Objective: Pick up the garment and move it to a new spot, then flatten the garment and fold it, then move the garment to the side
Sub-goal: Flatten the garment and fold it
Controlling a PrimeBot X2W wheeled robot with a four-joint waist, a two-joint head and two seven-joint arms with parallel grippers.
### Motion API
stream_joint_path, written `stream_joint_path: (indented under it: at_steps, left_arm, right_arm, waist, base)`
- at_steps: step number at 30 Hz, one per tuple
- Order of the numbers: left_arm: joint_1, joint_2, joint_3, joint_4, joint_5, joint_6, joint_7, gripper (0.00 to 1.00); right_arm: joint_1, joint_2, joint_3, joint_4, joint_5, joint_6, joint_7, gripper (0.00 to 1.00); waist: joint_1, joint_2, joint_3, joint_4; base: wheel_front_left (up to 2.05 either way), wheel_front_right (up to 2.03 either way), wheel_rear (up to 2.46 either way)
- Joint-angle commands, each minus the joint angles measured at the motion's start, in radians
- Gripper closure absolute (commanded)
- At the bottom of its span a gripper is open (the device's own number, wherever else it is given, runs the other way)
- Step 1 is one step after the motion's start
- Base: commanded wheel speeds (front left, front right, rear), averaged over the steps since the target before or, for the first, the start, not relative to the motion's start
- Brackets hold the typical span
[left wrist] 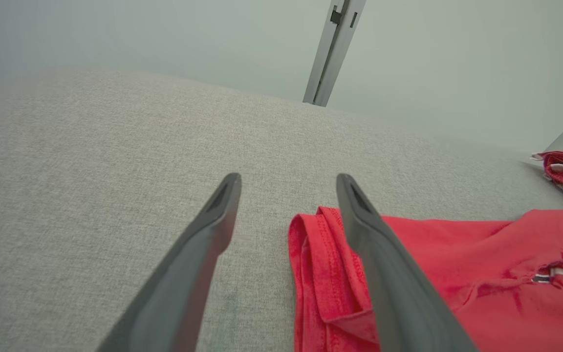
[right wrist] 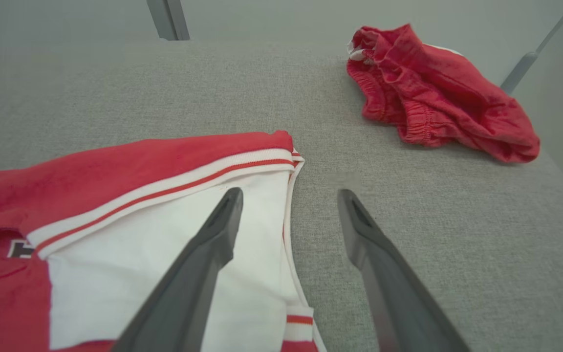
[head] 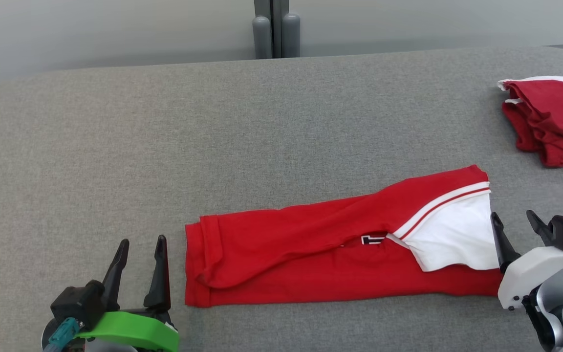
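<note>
Left fingers (head: 158,274) and right fingers (head: 501,239), spread wide and empty, flank the garment (head: 311,264) (grey cloth table (head: 115,146), pale wall (head: 66,29)).

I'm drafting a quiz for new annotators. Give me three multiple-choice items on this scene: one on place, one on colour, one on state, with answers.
1. Where on the table is the crumpled garment? A. far right B. far left C. middle
2. What colour is the end panel of the folded garment? A. blue B. white C. black
3. How are the left gripper and right gripper? A. both shut B. both open C. one shut
Answers: A, it lies by the right edge; B, white beside a red stripe; B, both stand spread wide, empty.
</note>
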Motion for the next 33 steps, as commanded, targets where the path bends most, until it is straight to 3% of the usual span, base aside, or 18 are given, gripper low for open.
stream_joint_path:
  at_steps: [1,8,14,15,16,17,18,25,33]
  left_arm:
    - [0.009,-0.004,0.013,0.006,0.014,0.002,0.0,0.0]
    - [0.01,-0.026,0.046,0.021,0.06,0.005,0.0,0.0]
    - [0.02,-0.041,0.066,0.028,0.075,-0.004,0.0,0.0]
    - [0.02,-0.043,0.069,0.029,0.078,-0.004,0.0,0.0]
    - [0.019,-0.047,0.071,0.031,0.081,-0.005,0.0,0.0]
    - [0.018,-0.051,0.073,0.032,0.084,-0.006,0.0,0.0]
    - [0.018,-0.055,0.074,0.034,0.086,-0.007,0.0,0.0]
    - [-0.001,-0.076,0.074,0.051,0.108,-0.022,0.0,0.0]
    - [0.001,-0.096,0.082,0.061,0.12,-0.032,0.0,0.0]
  right_arm:
    - [-0.016,-0.013,0.003,0.028,-0.013,-0.001,0.011,0.0]
    - [-0.051,-0.04,0.031,0.163,-0.01,-0.001,0.08,0.0]
    - [-0.05,-0.048,0.085,0.208,0.024,-0.001,0.145,0.01]
    - [-0.049,-0.048,0.092,0.21,0.026,-0.001,0.153,0.4]
    - [-0.051,-0.046,0.101,0.213,0.031,-0.001,0.159,0.71]
    - [-0.052,-0.044,0.106,0.216,0.036,-0.001,0.164,0.79]
    - [-0.054,-0.043,0.111,0.219,0.036,-0.001,0.167,1.0]
    - [-0.125,-0.045,0.124,0.231,0.033,-0.001,0.138,1.0]
    - [-0.137,-0.107,0.068,0.157,0.036,-0.001,0.112,1.0]
  waist:
    - [0.0,0.0,0.011,0.01]
    - [0.0,0.0,0.024,0.04]
    - [0.0,0.0,0.019,0.047]
    - [0.0,0.0,0.018,0.047]
    - [0.0,0.0,0.016,0.045]
    - [0.0,0.0,0.014,0.043]
    - [0.0,0.0,0.012,0.041]
    - [0.0,0.0,-0.002,0.013]
    - [0.0,0.0,-0.024,-0.025]
  base:
    - [0.0,0.0,0.0]
    - [0.0,0.0,0.0]
    - [0.0,0.0,0.0]
    - [0.0,0.0,0.0]
    - [0.0,0.0,0.0]
    - [0.0,0.0,0.0]
    - [0.0,0.0,0.0]
    - [0.0,0.0,0.0]
    - [0.0,0.0,0.0]
